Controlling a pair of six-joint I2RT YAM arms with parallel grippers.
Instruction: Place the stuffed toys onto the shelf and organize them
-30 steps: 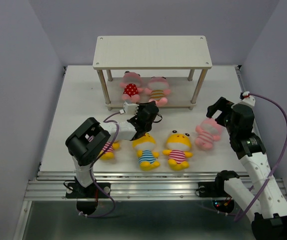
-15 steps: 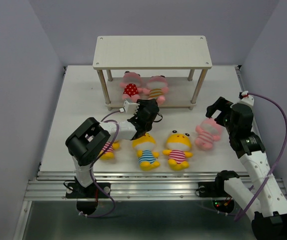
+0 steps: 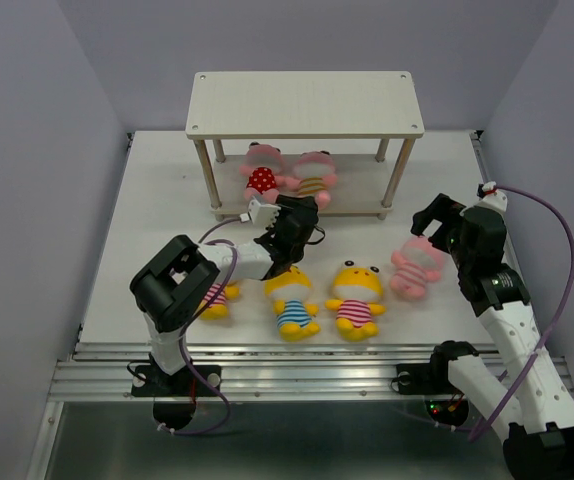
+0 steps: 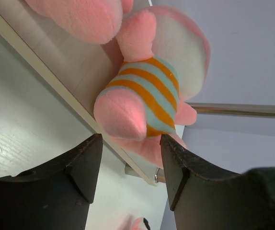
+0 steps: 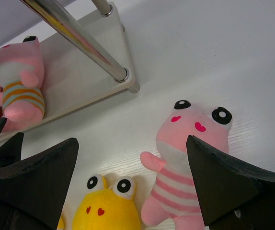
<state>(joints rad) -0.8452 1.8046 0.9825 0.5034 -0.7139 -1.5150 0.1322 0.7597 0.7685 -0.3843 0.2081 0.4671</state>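
The shelf (image 3: 305, 104) stands at the far side of the white surface (image 3: 157, 220), its top board bare and two toys lying on its lower board: the red-dotted pink doll (image 3: 261, 177) on the left and the brown-striped pink doll (image 3: 315, 180) just beside it on the right, the two touching. The left gripper (image 3: 292, 228) sits low in front of the lower board's edge, its fingers spread apart and holding nothing; its wrist camera looks between them at the brown-striped doll's body (image 4: 142, 91), which lies clear of both fingers. Four toys lie face up on the surface near the arms: the pink doll in pink stripes (image 3: 416, 267) on the right, the yellow doll in pink stripes (image 3: 355, 297) and the yellow doll in blue stripes (image 3: 292, 297) in the middle, and a third yellow doll (image 3: 216, 297) partly hidden under the left arm. The right gripper (image 3: 435, 222) hangs near the head of the pink doll in pink stripes, wide open and empty
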